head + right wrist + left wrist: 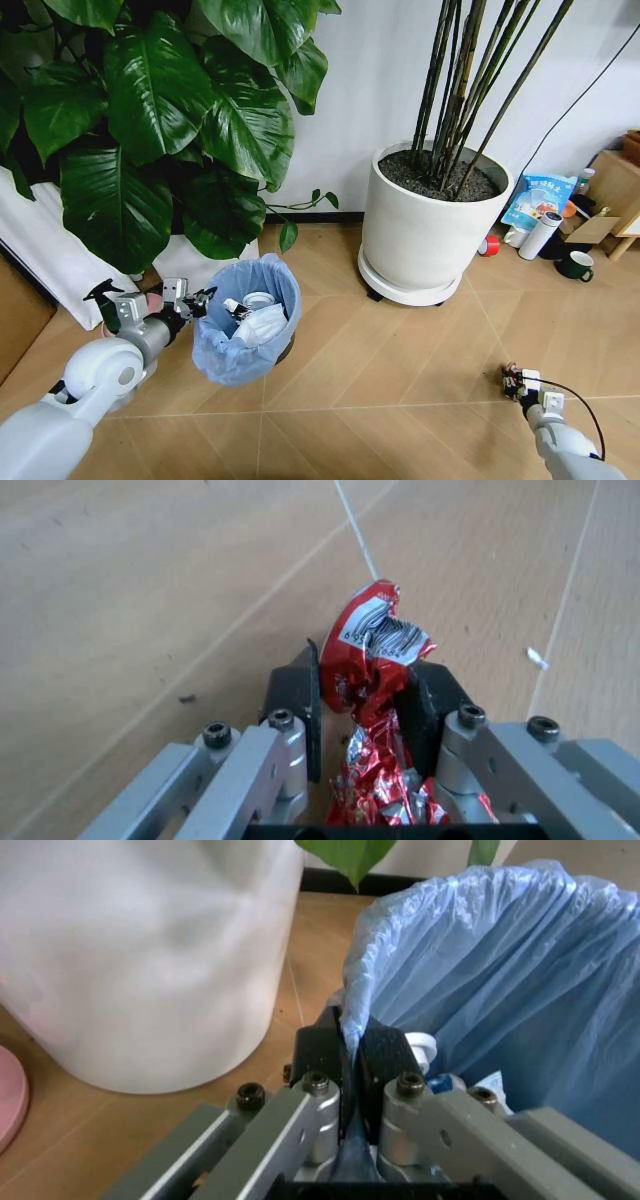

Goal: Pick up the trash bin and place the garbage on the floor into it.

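Note:
The trash bin (246,320), dark and lined with a crinkled light-blue bag, hangs tilted at the lower left of the head view. My left gripper (196,300) is shut on its rim, and the left wrist view shows the black pads (318,1054) pinching the bag's edge (352,1001). White paper wads and a round lid (258,299) lie inside the bin. At the lower right, my right gripper (512,379) hangs low over the floor, shut on a crumpled red wrapper (374,641) with a barcode.
A large white plant pot (428,235) stands centre right, another white pot (140,960) close beside the bin. Bottles, a dark green mug (576,265) and a blue-white packet (538,197) sit at the right wall. A small white scrap (537,658) lies on the wooden floor.

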